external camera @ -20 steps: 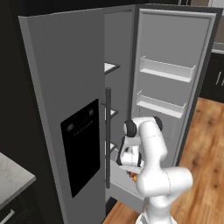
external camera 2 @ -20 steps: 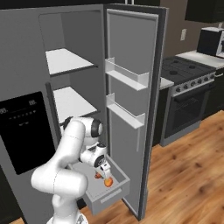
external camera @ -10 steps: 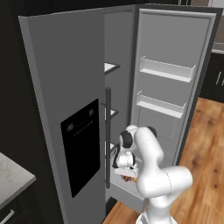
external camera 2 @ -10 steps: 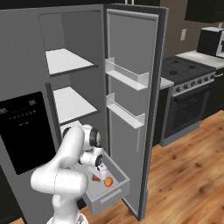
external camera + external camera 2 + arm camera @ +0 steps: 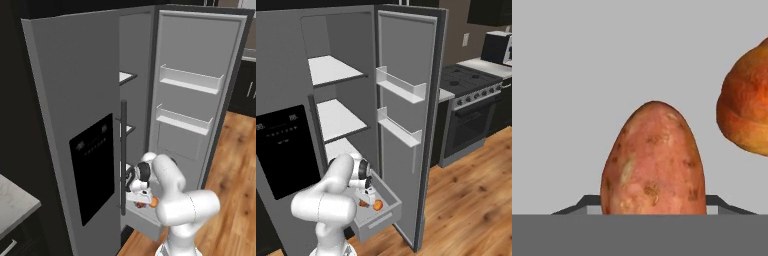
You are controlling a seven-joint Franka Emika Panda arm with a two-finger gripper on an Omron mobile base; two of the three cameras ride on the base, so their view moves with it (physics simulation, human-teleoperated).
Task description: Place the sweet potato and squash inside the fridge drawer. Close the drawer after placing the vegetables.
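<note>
Sweet potato goes into the drawer

The end effector (image 5: 369,193) is clenched on the sweet potato (image 5: 653,160) low inside the open fridge drawer (image 5: 387,216), beside the squash (image 5: 747,107). Dropped carelessly, it could bump the squash.

Tool (image 5: 141,196) over open fridge drawer (image 5: 143,219)

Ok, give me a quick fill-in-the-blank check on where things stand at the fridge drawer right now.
1. The fridge drawer is pulled ____.
2. In the hand view, the sweet potato sits between the jaws, and the gripper is ____ on it.
3. The orange squash lies ____ the drawer.
4. The fridge door with the narrow shelves stands ____.

Missing words: out; shut; inside; open
</note>
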